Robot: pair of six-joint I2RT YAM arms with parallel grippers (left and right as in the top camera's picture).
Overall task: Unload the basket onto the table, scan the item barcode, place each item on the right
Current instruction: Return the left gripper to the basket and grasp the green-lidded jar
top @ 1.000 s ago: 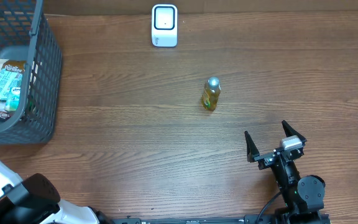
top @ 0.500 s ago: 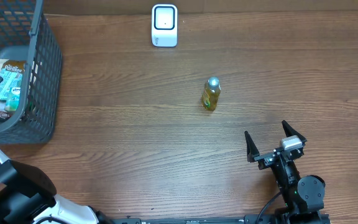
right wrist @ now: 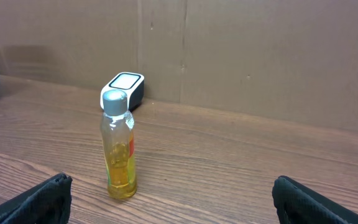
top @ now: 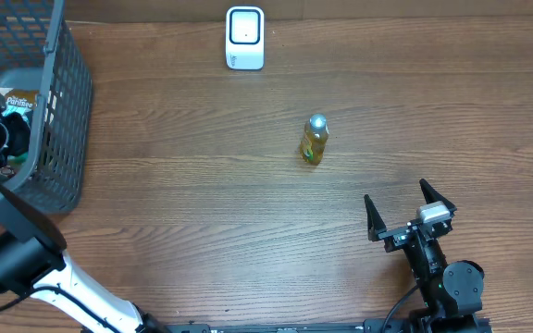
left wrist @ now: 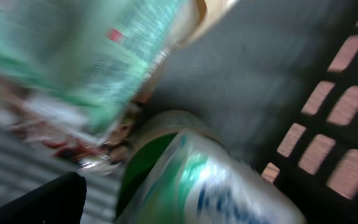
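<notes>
Reaching over the rim, the left arm [top: 7,245] has swung down from the near-left corner within the last second. It now dips its left fingers [left wrist: 42,202] into the basket [top: 63,120] at the left edge of the counter [top: 202,213]. That suggests the item to be scanned is being fetched from there, so the task looks barely begun.

From above, the wrist hides most of the packets [top: 18,104]. The badly blurred left wrist view shows a green-and-white packet [left wrist: 92,62] and a rounded green pack [left wrist: 210,186] close below, with one dark finger at the bottom corner. The fingers seem spread wide, with the rounded pack between them.

Farther right, the scanner [top: 245,38] stands untouched at the far edge. A small bottle [top: 313,141] of yellow liquid stands upright mid-counter; only the right wrist view shows the scanner standing behind it. At the near right, the right fingers [top: 372,220] have not moved and are spread wide and empty.
</notes>
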